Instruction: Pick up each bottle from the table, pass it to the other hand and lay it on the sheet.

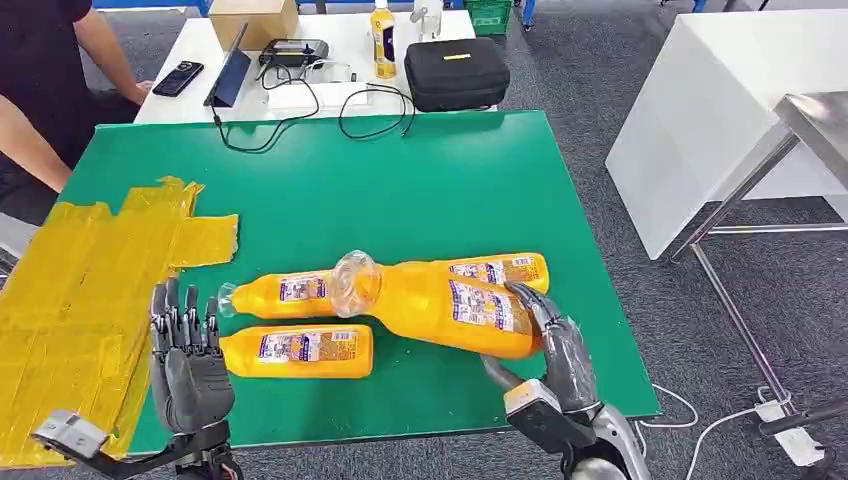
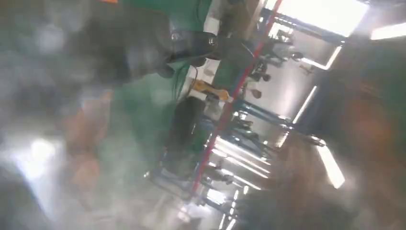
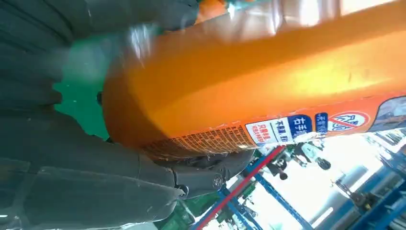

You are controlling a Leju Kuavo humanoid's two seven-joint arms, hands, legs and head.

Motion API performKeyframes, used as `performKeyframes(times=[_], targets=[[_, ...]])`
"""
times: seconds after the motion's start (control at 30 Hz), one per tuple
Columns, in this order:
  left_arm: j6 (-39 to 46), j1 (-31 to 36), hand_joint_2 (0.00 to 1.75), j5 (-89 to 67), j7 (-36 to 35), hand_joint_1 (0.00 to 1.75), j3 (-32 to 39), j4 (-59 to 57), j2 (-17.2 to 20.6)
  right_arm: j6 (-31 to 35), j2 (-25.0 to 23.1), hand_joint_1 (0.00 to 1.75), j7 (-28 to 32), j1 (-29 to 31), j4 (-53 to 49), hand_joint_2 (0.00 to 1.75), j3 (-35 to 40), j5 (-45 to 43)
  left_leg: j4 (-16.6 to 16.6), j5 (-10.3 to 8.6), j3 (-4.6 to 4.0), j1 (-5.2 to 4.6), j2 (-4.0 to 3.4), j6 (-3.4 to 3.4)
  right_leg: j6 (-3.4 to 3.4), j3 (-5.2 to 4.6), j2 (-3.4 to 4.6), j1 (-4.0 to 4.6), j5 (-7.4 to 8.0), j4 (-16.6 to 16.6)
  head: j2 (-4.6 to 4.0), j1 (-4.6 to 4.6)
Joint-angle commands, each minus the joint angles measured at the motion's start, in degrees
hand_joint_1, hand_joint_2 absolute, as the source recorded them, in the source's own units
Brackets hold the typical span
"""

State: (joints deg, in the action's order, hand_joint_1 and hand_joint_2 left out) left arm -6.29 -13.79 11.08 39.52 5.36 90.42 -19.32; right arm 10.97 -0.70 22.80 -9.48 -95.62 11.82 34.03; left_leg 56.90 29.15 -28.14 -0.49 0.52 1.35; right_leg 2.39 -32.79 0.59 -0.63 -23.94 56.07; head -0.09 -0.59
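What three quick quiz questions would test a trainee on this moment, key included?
1. True or false: the right hand holds a bottle raised off the green table.
2. How many orange bottles lie on the table near the left hand? A) one B) two C) five
3. Fill in: the yellow sheet lies on the robot's ____ side.

Key: 1 true; 2 B, with one by the held bottle's cap and one nearer the robot; 3 left.

Grey carpet floor [image 1: 600, 90] surrounds the green tabletop [image 1: 420, 190]. Behind it stands a white desk [image 1: 330, 40] carrying a black case [image 1: 456, 73]; a white table [image 1: 700, 130] stands right.
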Motion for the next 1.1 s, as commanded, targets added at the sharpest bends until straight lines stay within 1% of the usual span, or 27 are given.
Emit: performKeyframes(times=[0.03, 0.13, 0.2, 0.23, 0.3, 0.33, 0.37, 0.43, 0.47, 0.57, 0.6, 0.67, 0.7, 0.77, 0.8, 0.83, 0.93, 1.03, 1.1], targets=[[-3.4, 1.6, 1.75, 2.7, -1.6, 0.00, 2.0, -5.4, -0.7, -0.8, -4.5, 1.75, 0.6, 3.0, 1.8, 1.75, 0.5, -1.4, -0.1, 0.00, 0.15, 0.04, -0.14, -0.12, -0.09, 0.09, 0.07, 0.04, 0.02, -0.1, 0.00, 0.00], [-5.2, 1.9, 1.75, 2.8, -2.0, 0.00, 2.0, -5.9, -0.7, -1.1, -5.1, 1.75, 0.6, 4.6, 4.0, 1.75, 0.9, -1.8, -0.1, 0.00, 0.11, 0.04, -0.09, -0.09, -0.06, 0.07, 0.03, 0.03, 0.01, -0.1, -0.02, 0.00], [-7.1, 2.4, 1.75, 2.5, -2.3, 0.00, 1.0, -6.6, -0.7, -1.7, -7.0, 1.75, 0.2, 7.7, 8.1, 1.75, 1.5, -3.4, -0.2, -0.02, 0.21, 0.06, -0.17, -0.12, -0.09, 0.13, 0.09, 0.06, 0.05, -0.1, 0.00, 0.00], [-7.9, 2.8, 1.75, 2.2, -2.3, 0.00, 0.3, -7.0, -0.7, -2.1, -7.7, 1.75, 0.4, 9.2, 10.0, 1.75, 2.1, -3.9, -0.1, -0.01, 0.10, 0.04, -0.16, -0.07, -0.05, 0.05, 0.12, 0.04, 0.06, -0.1, -0.02, 0.02], [-10.4, 3.6, 1.75, 1.9, -2.6, 0.00, -1.1, -8.3, -0.7, -2.0, -9.3, 1.75, 0.5, 12.0, 14.0, 1.75, 3.9, -3.8, -0.2, -0.03, 0.15, 0.05, -0.29, -0.10, -0.07, 0.08, 0.22, 0.04, 0.10, -0.1, -0.02, 0.00], [-11.0, 3.9, 1.75, 1.9, -2.6, 0.00, -1.5, -8.9, -0.7, -1.9, -9.8, 1.75, 0.3, 13.1, 15.4, 1.75, 4.8, -3.8, -0.1, -0.03, 0.10, 0.06, -0.26, -0.09, -0.06, 0.05, 0.18, 0.05, 0.09, -0.1, 0.00, 0.00], [-11.3, 4.1, 1.75, 1.9, -2.6, 0.00, -2.1, -9.4, -0.7, -1.7, -10.2, 1.75, 0.2, 14.2, 16.7, 1.75, 5.4, -3.9, -0.2, -0.05, 0.20, 0.08, -0.40, -0.14, -0.10, 0.12, 0.27, 0.07, 0.15, -0.2, -0.02, 0.00], [-11.7, 4.5, 1.75, 1.9, -2.5, 0.00, -2.6, -10.0, -0.7, -1.4, -11.1, 1.75, -0.2, 16.0, 18.7, 1.75, 6.4, -4.1, -0.1, -0.06, 0.12, 0.06, -0.25, -0.08, -0.08, 0.07, 0.16, 0.05, 0.09, -0.1, -0.02, 0.02], [-11.8, 4.7, 1.75, 1.9, -2.5, 0.00, -2.7, -10.1, -0.7, -1.3, -11.4, 1.75, -0.5, 16.6, 19.5, 1.75, 6.7, -4.0, -0.2, -0.08, 0.19, 0.10, -0.30, -0.13, -0.11, 0.13, 0.19, 0.09, 0.12, -0.2, -0.02, 0.00], [-11.9, 4.8, 1.75, 1.9, -2.5, 0.00, -2.7, -10.3, -0.7, -1.0, -11.6, 1.75, -0.7, 17.0, 20.1, 1.75, 6.9, -4.0, -0.1, -0.05, 0.10, 0.03, -0.17, -0.04, -0.05, 0.05, 0.12, 0.02, 0.04, 0.0, 0.00, 0.00], [-11.9, 4.8, 1.75, 1.9, -2.5, 0.00, -2.7, -10.3, -0.7, -1.0, -11.6, 1.75, -0.7, 17.0, 20.1, 1.75, 6.9, -4.0, -0.2, -0.06, 0.22, 0.08, -0.22, -0.10, -0.10, 0.15, 0.12, 0.08, 0.06, -0.1, -0.02, 0.00], [-12.5, 4.5, 1.75, 2.0, -2.6, 0.00, -2.2, -10.0, -0.7, -1.2, -11.8, 1.75, -1.2, 17.4, 21.0, 1.75, 8.8, -3.9, -0.1, -0.05, 0.13, 0.03, -0.09, -0.03, -0.04, 0.04, 0.05, 0.03, 0.02, 0.0, -0.02, 0.00], [-12.6, 4.5, 1.75, 2.0, -2.6, 0.00, -2.1, -9.9, -0.7, -1.3, -11.9, 1.75, -1.5, 17.6, 21.4, 1.75, 9.2, -3.7, -0.2, -0.04, 0.25, 0.07, -0.19, -0.09, -0.08, 0.14, 0.11, 0.07, 0.04, -0.1, 0.00, 0.00], [-12.9, 4.6, 1.75, 2.1, -2.6, 0.00, -2.2, -9.9, -0.7, -1.0, -12.6, 1.75, -2.0, 18.4, 23.4, 1.75, 10.4, -3.3, -0.1, -0.03, 0.13, 0.06, -0.19, -0.05, -0.05, 0.04, 0.14, 0.05, 0.04, 0.0, -0.02, 0.00], [-12.9, 4.6, 1.75, 2.1, -2.6, 0.00, -2.2, -9.9, -0.7, -1.0, -12.8, 1.75, -2.1, 18.3, 23.6, 1.75, 10.6, -3.1, -0.2, -0.04, 0.23, 0.08, -0.24, -0.09, -0.07, 0.14, 0.16, 0.07, 0.06, -0.1, -0.02, 0.00], [-13.3, 4.8, 1.75, 2.0, -2.6, 0.00, -2.3, -10.1, -0.7, -0.9, -13.2, 1.75, -2.3, 19.2, 25.6, 1.75, 11.8, -2.7, -0.1, -0.04, 0.14, 0.07, -0.18, -0.07, -0.06, 0.07, 0.11, 0.05, 0.05, -0.1, -0.02, 0.02], [-13.4, 5.0, 1.75, 2.0, -2.5, 0.00, -2.3, -10.3, -0.7, -0.5, -14.2, 1.75, -2.3, 19.4, 27.2, 1.75, 13.2, -2.0, -0.1, -0.06, 0.18, 0.09, -0.18, -0.11, -0.09, 0.11, 0.09, 0.08, 0.07, -0.1, 0.00, 0.02], [-13.4, 5.0, 1.75, 2.0, -2.5, 0.00, -2.3, -10.3, -0.7, -0.5, -14.2, 1.75, -2.3, 19.4, 27.2, 1.75, 13.2, -2.0, -0.1, -0.06, 0.08, 0.05, -0.11, -0.07, -0.06, 0.02, 0.05, 0.04, 0.04, 0.0, -0.02, 0.02], [-13.4, 5.0, 1.75, 2.0, -2.5, 0.00, -2.3, -10.3, -0.7, -0.5, -14.2, 1.75, -2.3, 19.4, 27.2, 1.75, 13.2, -2.0, -0.2, -0.06, 0.18, 0.09, -0.08, -0.12, -0.10, 0.13, 0.00, 0.09, 0.04, -0.1, -0.02, 0.00]])
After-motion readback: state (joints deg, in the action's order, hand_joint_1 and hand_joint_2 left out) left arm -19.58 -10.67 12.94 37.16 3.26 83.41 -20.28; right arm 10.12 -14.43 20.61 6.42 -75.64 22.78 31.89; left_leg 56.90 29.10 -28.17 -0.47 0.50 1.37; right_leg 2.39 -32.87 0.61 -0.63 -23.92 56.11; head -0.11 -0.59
